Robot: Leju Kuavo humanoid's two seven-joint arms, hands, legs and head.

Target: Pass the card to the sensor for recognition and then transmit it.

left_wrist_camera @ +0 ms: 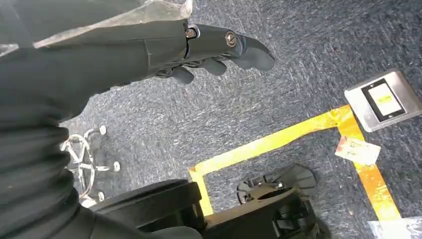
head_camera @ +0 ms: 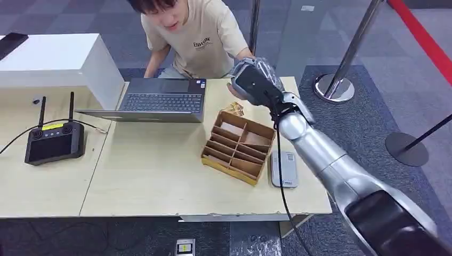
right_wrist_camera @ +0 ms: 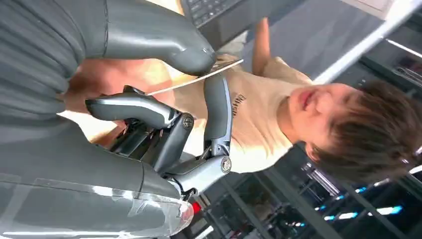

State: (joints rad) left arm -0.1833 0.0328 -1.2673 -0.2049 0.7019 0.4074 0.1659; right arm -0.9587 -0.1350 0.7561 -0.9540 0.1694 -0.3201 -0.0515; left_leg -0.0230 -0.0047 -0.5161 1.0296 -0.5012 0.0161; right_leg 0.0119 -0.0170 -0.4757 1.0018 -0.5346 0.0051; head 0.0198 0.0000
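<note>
My right hand (head_camera: 255,80) is raised over the table's far edge, in front of a person in a beige T-shirt (head_camera: 193,38). In the right wrist view a thin card (right_wrist_camera: 199,78), seen edge-on, is pinched between this hand's (right_wrist_camera: 164,114) thumb and one finger. The person's hand (head_camera: 232,90) is right beside mine; I cannot tell whether it touches the card. The grey card sensor (head_camera: 283,168) lies flat on the table near my right forearm. My left hand (left_wrist_camera: 214,55) hangs over the carpet with loosely spread fingers and nothing in it.
A cardboard divider box (head_camera: 240,145) stands beside the sensor. An open laptop (head_camera: 160,100), a black remote controller (head_camera: 53,141) and a white box (head_camera: 53,58) occupy the table's left and back. Stanchion posts (head_camera: 335,88) stand on the floor to the right.
</note>
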